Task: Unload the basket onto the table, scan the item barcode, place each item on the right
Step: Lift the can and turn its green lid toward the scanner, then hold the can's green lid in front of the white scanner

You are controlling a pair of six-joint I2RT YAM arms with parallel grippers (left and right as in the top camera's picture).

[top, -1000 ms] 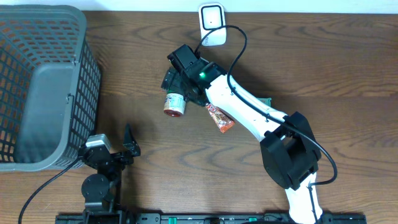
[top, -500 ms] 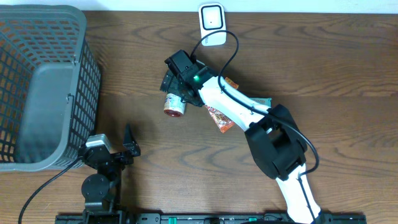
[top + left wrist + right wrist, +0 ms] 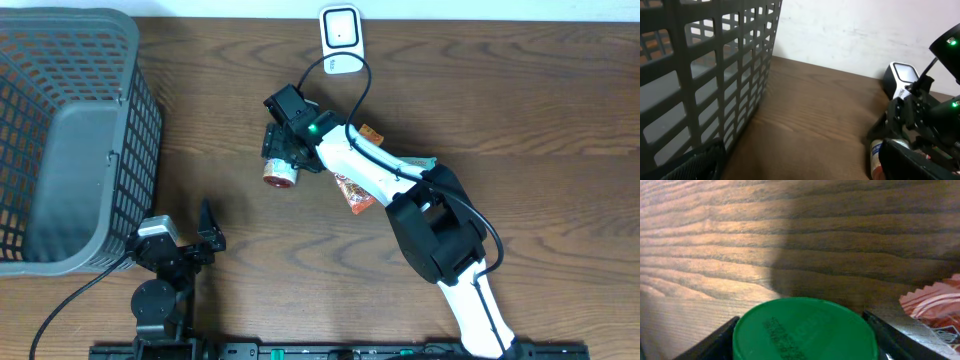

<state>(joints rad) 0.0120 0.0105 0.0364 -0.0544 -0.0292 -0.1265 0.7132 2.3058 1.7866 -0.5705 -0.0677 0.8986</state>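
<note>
Grey basket [image 3: 60, 130] at far left of wooden table [image 3: 520, 110], left gripper [image 3: 208, 232] spread wide and empty, right gripper [image 3: 284, 146] straddling lying jar [image 3: 281, 173] below scanner [image 3: 341, 35], clamping undeterminable, green lid [image 3: 805, 330] visible only in right wrist view.

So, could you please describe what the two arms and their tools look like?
The right arm has white links, bulky black joints, a green light and a looping black cable; the right tool is black. The left arm and left tool are mostly black.
</note>
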